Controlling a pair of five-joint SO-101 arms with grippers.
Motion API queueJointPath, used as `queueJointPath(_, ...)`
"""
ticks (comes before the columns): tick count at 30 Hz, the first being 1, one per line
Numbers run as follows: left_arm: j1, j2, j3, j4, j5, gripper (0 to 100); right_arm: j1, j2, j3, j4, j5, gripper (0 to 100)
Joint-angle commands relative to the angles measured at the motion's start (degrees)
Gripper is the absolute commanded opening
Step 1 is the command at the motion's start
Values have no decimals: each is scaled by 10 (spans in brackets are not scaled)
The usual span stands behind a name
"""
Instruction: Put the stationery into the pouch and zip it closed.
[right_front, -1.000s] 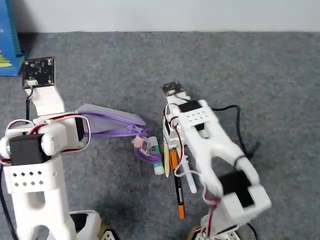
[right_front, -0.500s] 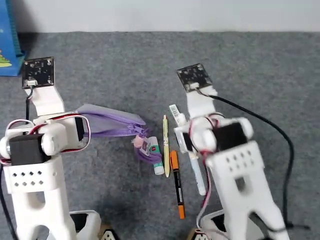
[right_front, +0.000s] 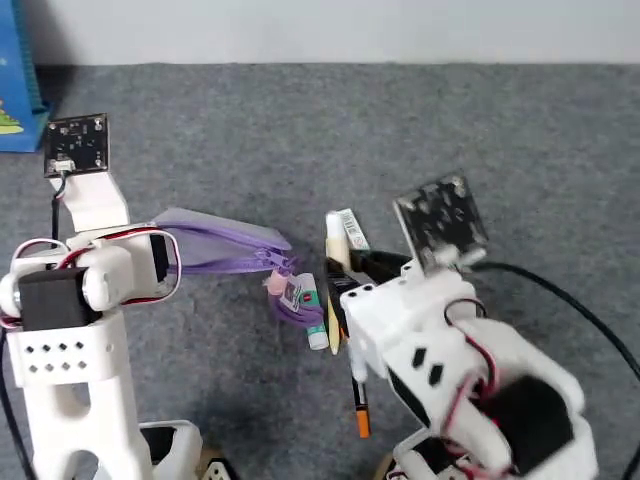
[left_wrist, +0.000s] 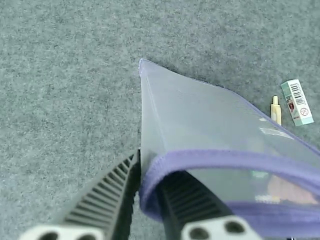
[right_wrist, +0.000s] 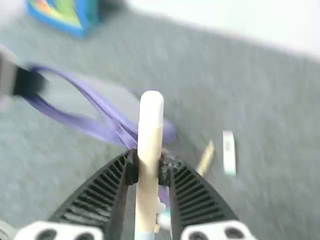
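Purple translucent zip pouch (left_wrist: 200, 125) sits on the grey felt table (right_front: 520, 140), its rim pinched between the left gripper (left_wrist: 150, 167) fingers; right gripper (right_wrist: 148, 162) clamps a cream pen (right_wrist: 149, 125) near the pouch's mouth.

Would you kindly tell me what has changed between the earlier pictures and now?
The right pincer kept hold of the white pen and lifted it off the carpet, as the arm drew back and rose. The left pincer kept its grip on the pouch; pouch and orange pen stayed put.
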Motion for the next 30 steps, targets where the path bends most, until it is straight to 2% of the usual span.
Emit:
queueJointPath(1, -2, 0, -2, -12, 5, 13, -19, -25, -20, -65, -32, 8)
queueJointPath(8, -2, 0, -2, -12, 5, 13, -54, -66, 113, -276, -51, 8)
queueJointPath(16, 1, 0, -2, -14, 5, 13, -57, -158, 381, -692, -50, 8)
queueJointPath(20, 1, 0, -2, -15, 5, 13, -58, -158, 455, -865, -50, 8)
queueJointPath(27, 1, 0, -2, -15, 5, 13, -87, -91, 465, -1002, -50, 8)
queueJointPath(30, 1, 0, -2, -15, 5, 13, -87, -46, 465, -1030, -50, 8)
